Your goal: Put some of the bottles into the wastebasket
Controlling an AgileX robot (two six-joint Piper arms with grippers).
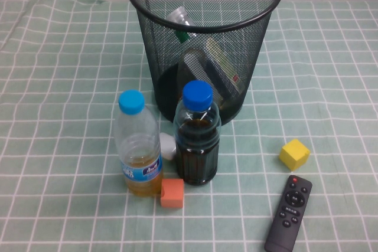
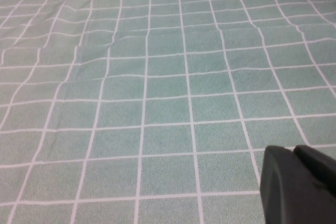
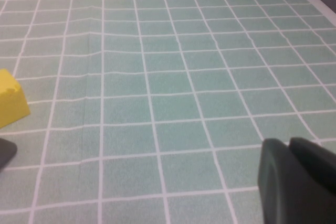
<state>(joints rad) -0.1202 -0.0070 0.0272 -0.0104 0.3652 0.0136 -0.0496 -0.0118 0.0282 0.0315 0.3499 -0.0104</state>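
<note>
Nearest the camera, a black remote control lies on the green checked tablecloth, with a yellow cube just beyond it. An orange cube sits before two upright bottles: a light-blue-capped bottle and a dark blue-capped bottle. Behind them stands the wastebasket, holding the clear bottle and another bottle. Left gripper and right gripper hover over bare cloth, both closed and empty.

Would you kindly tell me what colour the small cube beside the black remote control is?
Yellow; the small cube shows best in the high view.
</note>
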